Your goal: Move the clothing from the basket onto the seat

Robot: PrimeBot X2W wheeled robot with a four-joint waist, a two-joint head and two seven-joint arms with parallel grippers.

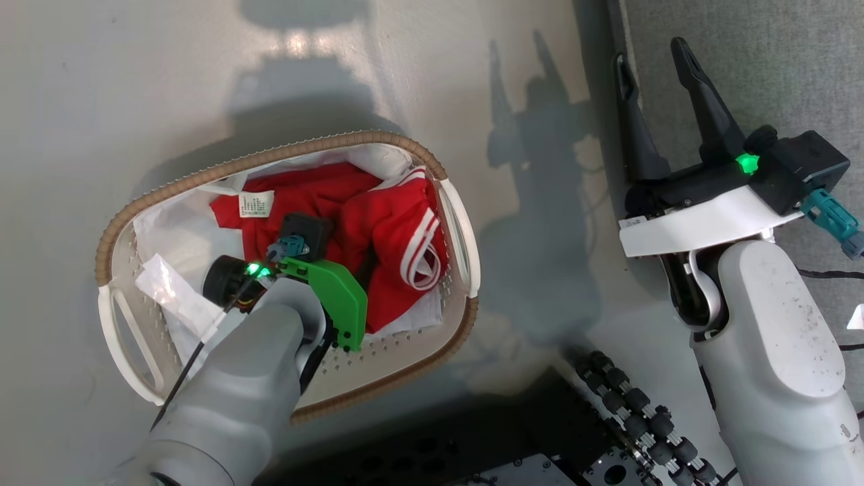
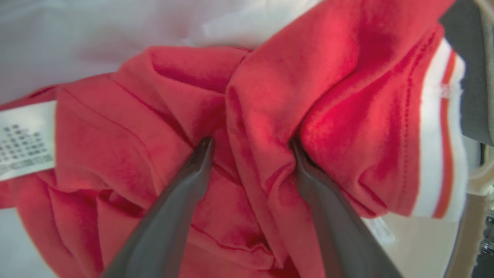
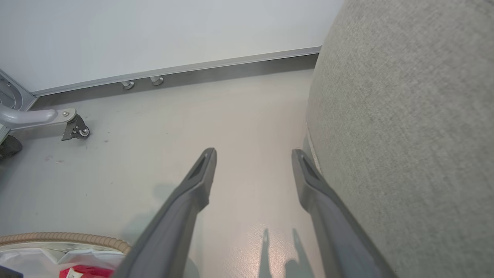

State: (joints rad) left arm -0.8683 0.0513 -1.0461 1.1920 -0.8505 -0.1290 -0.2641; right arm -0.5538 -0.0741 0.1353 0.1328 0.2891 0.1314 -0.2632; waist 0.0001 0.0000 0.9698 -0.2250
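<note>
Left gripper (image 2: 251, 144) wide open in basket (image 1: 290, 147), tips sunk in clothing (image 1: 324, 192), right gripper (image 1: 651, 54) open, empty, right of basket beside seat (image 1: 763, 61).

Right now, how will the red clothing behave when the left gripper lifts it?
Probably floppy: the clothing lies in deep folds around the open left gripper, so it should drape and trail. Likely light, being thin fabric. It may drag the white liner under it in the basket.

The white label (image 2: 23, 141) on the clothing (image 2: 270, 96) is blurred beyond reading.
</note>
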